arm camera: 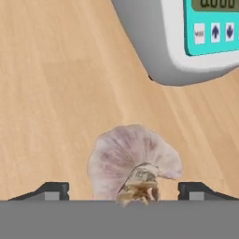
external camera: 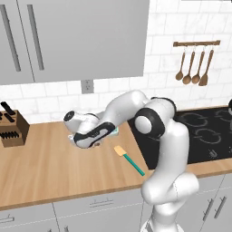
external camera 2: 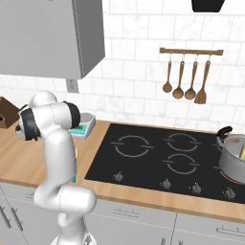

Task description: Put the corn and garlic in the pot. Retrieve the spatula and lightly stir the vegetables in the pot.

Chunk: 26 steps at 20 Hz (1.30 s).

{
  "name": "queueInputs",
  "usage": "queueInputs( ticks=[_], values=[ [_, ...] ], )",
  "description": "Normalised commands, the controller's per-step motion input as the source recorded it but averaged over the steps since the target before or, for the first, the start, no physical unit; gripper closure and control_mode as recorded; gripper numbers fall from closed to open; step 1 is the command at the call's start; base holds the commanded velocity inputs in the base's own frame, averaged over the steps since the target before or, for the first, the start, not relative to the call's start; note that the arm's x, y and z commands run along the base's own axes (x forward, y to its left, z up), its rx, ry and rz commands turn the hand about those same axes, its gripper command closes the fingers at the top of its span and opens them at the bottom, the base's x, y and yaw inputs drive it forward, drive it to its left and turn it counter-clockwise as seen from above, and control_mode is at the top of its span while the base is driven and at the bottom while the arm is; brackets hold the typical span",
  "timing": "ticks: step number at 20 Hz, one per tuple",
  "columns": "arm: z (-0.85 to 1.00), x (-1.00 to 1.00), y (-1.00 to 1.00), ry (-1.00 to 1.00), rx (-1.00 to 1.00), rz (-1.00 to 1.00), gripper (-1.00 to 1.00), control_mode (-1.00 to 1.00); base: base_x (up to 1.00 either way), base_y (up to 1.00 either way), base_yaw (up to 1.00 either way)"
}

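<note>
The garlic (arm camera: 133, 161), a pale knobbly bulb, lies on the wooden counter between the two dark fingertips (arm camera: 56, 189) of my gripper (arm camera: 123, 189). The gripper is open and straddles the bulb, with a gap on the left side. In the left base view the hand (external camera: 88, 136) hangs low over the counter left of the cooktop. The spatula (external camera: 129, 159), teal handle and yellow blade, lies on the counter just right of the hand. The steel pot (external camera 2: 233, 160) stands at the cooktop's far right, with the yellow-green corn (external camera 2: 242, 153) showing inside it.
A white kitchen scale (arm camera: 186, 37) with a teal panel sits just beyond the garlic. A knife block (external camera: 11, 129) stands at the counter's far left. The black cooktop (external camera: 204, 131) lies to the right. Brown wooden spoons (external camera: 192, 68) hang on the wall.
</note>
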Motion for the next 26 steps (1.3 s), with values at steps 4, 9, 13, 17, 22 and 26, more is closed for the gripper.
queueInputs(
  ticks=[4,9,13,17,22,26],
  values=[
    [-0.30,0.30,-0.07,-0.10,0.00,0.00,-1.00,-1.00,0.00,0.00,0.00],
    [-0.27,0.03,-0.39,-0.07,0.00,-0.02,-1.00,-1.00,0.00,0.00,0.00],
    [-0.12,0.00,-0.62,-0.14,0.00,-0.03,-1.00,-1.00,0.00,0.00,0.00],
    [0.00,0.00,-0.56,-0.19,0.05,0.00,-1.00,-1.00,0.00,0.00,0.00],
    [0.00,0.04,-0.45,-0.14,0.11,0.00,-1.00,-1.00,0.00,0.00,0.00],
    [-0.01,0.19,-0.32,-0.08,0.11,0.00,1.00,-1.00,0.00,0.00,0.00]
  ],
)
